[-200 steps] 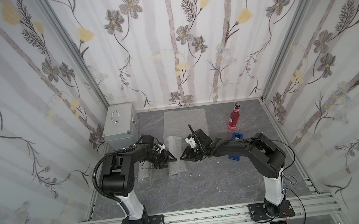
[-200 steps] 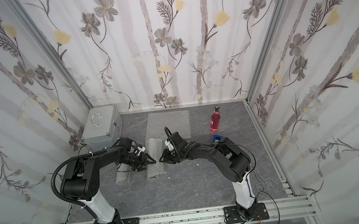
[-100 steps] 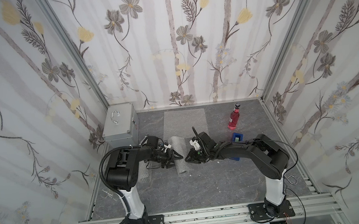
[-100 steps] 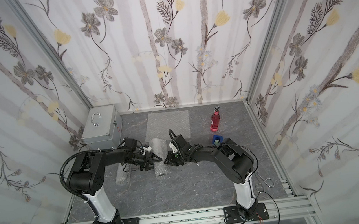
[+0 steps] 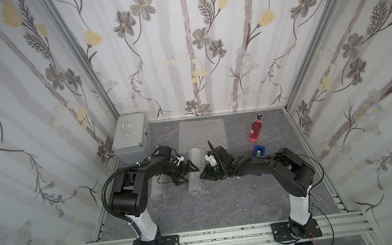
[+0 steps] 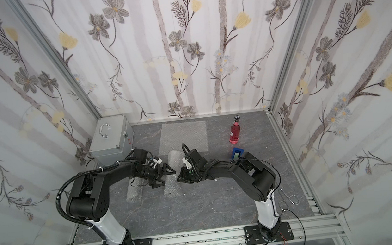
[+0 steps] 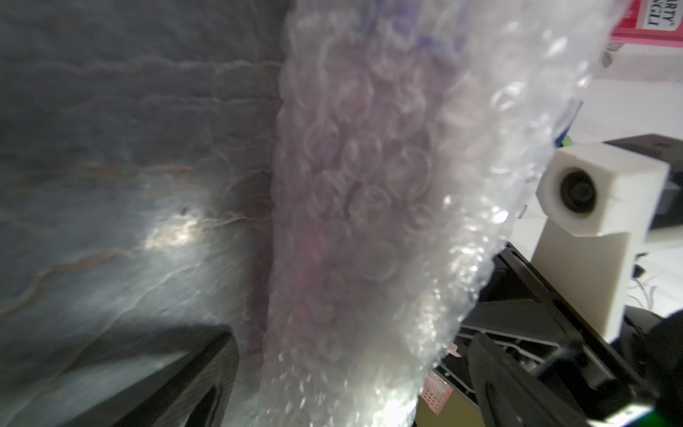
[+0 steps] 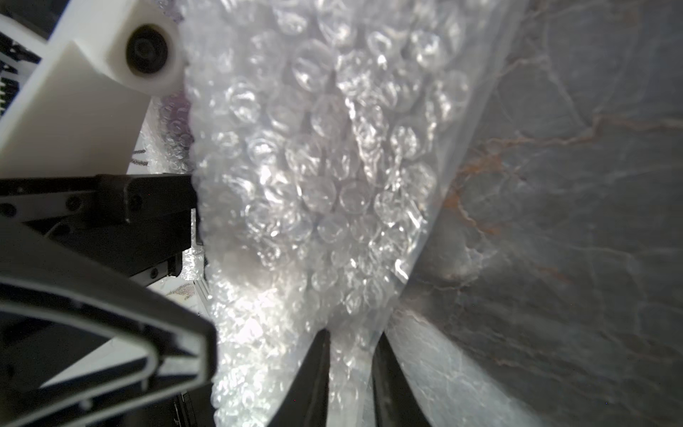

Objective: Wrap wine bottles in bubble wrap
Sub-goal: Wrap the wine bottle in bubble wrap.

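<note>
A roll of bubble wrap (image 5: 194, 178) lies mid-table between both arms; in the left wrist view a purplish wine bottle shows dimly inside this roll (image 7: 351, 177). My left gripper (image 5: 188, 175) stands open, its fingers spread either side of the roll and not pressing it. From the opposite side my right gripper (image 5: 203, 175) is shut on the roll's loose edge; the right wrist view shows bubble wrap (image 8: 325, 185) pinched between both fingers (image 8: 318, 373). A second wrapped roll (image 5: 158, 189) lies by the left arm. A red-pink wine bottle (image 5: 255, 129) stands unwrapped at the back right.
A flat sheet of bubble wrap (image 5: 201, 132) lies at the back centre. The silver metal case (image 5: 131, 135) stands in the back left corner. A blue tape dispenser (image 5: 259, 151) sits beside the right arm, in front of the red-pink bottle.
My left gripper has opened wide and let go of the middle roll. The right gripper keeps its pinch on the wrap's edge.
</note>
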Action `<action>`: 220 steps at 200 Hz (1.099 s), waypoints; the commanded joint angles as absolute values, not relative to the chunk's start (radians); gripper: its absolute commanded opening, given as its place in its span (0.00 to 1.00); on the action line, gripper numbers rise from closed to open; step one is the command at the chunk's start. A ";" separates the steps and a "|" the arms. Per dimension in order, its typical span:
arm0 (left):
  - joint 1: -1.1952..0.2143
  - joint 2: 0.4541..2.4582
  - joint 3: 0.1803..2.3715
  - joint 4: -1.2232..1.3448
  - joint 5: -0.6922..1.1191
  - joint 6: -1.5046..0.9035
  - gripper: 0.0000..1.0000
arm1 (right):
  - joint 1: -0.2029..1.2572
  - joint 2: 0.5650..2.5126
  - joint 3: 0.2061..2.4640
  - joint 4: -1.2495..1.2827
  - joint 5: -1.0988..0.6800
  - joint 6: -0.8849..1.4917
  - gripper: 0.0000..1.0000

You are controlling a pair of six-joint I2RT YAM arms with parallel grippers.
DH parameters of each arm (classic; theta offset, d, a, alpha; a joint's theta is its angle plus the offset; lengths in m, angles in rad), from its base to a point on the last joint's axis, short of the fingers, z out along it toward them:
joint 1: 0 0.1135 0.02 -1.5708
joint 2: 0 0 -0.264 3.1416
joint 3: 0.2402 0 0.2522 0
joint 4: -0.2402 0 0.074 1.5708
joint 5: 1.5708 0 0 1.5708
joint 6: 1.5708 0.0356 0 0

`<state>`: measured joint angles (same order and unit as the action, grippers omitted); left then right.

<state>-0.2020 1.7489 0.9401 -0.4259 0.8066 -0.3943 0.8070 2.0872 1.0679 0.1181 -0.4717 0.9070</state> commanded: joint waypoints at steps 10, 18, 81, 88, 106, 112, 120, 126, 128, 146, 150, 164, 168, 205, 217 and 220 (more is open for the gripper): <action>-0.203 1.700 0.987 -0.574 0.571 -0.297 1.00 | 0.816 2.101 1.099 0.122 -0.483 0.902 0.23; -0.205 1.684 0.994 -0.588 0.552 -0.287 1.00 | 0.818 2.103 1.106 0.117 -0.481 0.900 0.23; -0.245 1.712 1.062 -0.608 0.589 -0.227 1.00 | 0.834 2.147 1.186 0.087 -0.489 0.883 0.23; -0.250 1.707 1.059 -0.606 0.585 -0.218 1.00 | 0.836 2.150 1.196 0.081 -0.487 0.879 0.23; -0.255 1.713 1.045 -0.611 0.548 -0.218 0.99 | 0.839 2.161 1.215 0.072 -0.492 0.874 0.23; -0.255 1.716 1.043 -0.613 0.527 -0.221 0.97 | 0.839 2.162 1.216 0.072 -0.492 0.874 0.23; -0.255 1.722 1.042 -0.614 0.506 -0.221 0.91 | 0.841 2.164 1.218 0.073 -0.492 0.874 0.23; -0.256 1.728 1.043 -0.615 0.491 -0.223 0.87 | 0.840 2.165 1.218 0.072 -0.494 0.873 0.23; -0.255 1.730 1.044 -0.615 0.486 -0.226 0.85 | 0.840 2.165 1.218 0.072 -0.494 0.873 0.23; -0.255 1.760 1.061 -0.625 0.466 -0.239 0.76 | 0.840 2.163 1.217 0.071 -0.493 0.871 0.23; -0.255 1.767 1.064 -0.626 0.467 -0.239 0.75 | 0.840 2.162 1.216 0.071 -0.491 0.871 0.23; -0.255 1.786 1.070 -0.625 0.479 -0.246 0.72 | 0.839 2.156 1.213 0.067 -0.491 0.871 0.23; -0.255 1.791 1.071 -0.624 0.485 -0.249 0.72 | 0.840 2.154 1.213 0.065 -0.491 0.869 0.23; -0.253 1.818 1.042 -0.602 0.530 -0.286 0.60 | 0.822 2.070 1.172 0.020 -0.458 0.829 0.27; -0.250 1.824 1.028 -0.586 0.559 -0.302 0.58 | 0.806 2.024 1.134 0.021 -0.448 0.825 0.30; -0.246 1.826 1.024 -0.582 0.570 -0.307 0.58 | 0.802 2.013 1.123 0.021 -0.443 0.824 0.30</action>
